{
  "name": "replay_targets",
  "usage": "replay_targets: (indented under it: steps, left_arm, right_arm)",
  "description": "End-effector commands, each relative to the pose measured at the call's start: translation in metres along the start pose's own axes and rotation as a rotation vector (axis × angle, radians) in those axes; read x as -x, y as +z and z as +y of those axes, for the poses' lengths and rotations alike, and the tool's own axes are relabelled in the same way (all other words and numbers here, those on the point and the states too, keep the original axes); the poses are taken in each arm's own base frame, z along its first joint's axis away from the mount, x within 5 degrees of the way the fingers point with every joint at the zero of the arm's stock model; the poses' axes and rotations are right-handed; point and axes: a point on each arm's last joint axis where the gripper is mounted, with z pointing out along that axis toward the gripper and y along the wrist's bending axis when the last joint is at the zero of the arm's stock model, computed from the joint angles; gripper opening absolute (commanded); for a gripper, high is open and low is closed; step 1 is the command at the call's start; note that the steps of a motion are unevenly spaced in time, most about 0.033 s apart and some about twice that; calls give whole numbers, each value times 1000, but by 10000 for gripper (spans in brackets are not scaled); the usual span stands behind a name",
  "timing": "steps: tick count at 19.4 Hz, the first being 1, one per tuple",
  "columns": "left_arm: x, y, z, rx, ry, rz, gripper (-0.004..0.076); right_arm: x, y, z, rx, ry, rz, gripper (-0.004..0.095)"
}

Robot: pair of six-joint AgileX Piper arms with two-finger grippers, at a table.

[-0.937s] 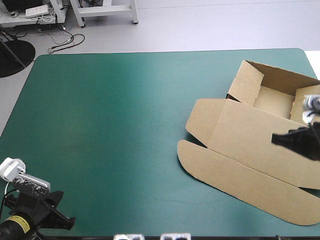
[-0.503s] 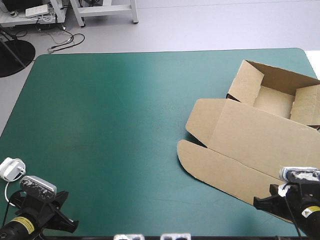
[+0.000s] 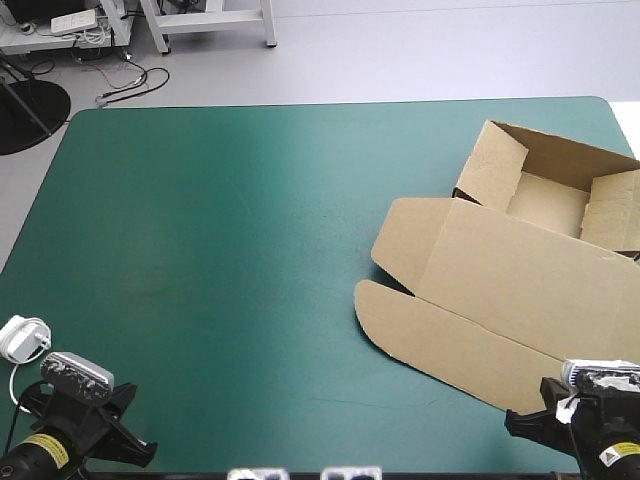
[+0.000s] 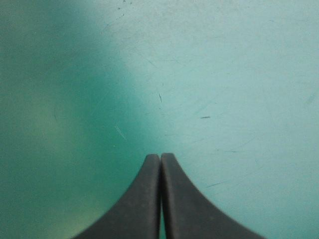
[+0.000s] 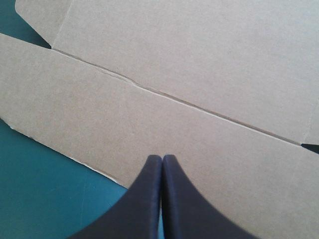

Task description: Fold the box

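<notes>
Labels: the left arm's yellow label (image 3: 42, 450) is showing at the table's near left corner, with a dark mark on it. The right arm's yellow label (image 3: 619, 456) is showing at the near right corner. The writing on both is too small to read.

The box (image 3: 520, 290) is sitting on the right side of the table (image 3: 220, 250) as an open tray with its lid flat. The tray (image 3: 545, 200) is standing toward the far right corner, walls raised. The lid (image 3: 510, 270) is lying flat toward the near edge and ending in a long flap (image 3: 450, 345) with rounded ends. A crease (image 5: 199, 108) is running between the lid and the flap.

The right gripper (image 5: 162, 157) is hanging at the near right corner. Its black fingers are pressing together into one pointed arch with nothing between them. The wrist view is showing it over the flap, with the crease just ahead of the tips and the lid's broad panel beyond that. The flap's outer edge is running close beside the fingers, with teal-green cover past it. Whether the tips are touching the board, I cannot tell.

The left gripper (image 4: 160, 157) is sitting at the near left corner, fingers likewise pressing together and holding nothing. Only bare, lightly scratched teal-green cover is lying under and ahead of it. The box is well apart from it, across the table.
</notes>
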Motion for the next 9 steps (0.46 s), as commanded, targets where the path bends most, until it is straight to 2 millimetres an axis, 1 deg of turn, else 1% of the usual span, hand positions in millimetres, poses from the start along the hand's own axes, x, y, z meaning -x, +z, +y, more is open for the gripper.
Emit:
replay_targets:
  steps: [1, 6, 9]
  left_arm:
    - [9, -4, 1, 1, -1, -51, -10]
    - [9, -4, 1, 6, -8, -48, -10]
    - [8, -4, 4, 60, -52, -39, -10]
  right_arm:
    - [11, -3, 1, 7, 14, -70, -19]
    - [11, -3, 1, 7, 14, -70, -20]
    - [11, -3, 1, 5, 12, -70, -19]
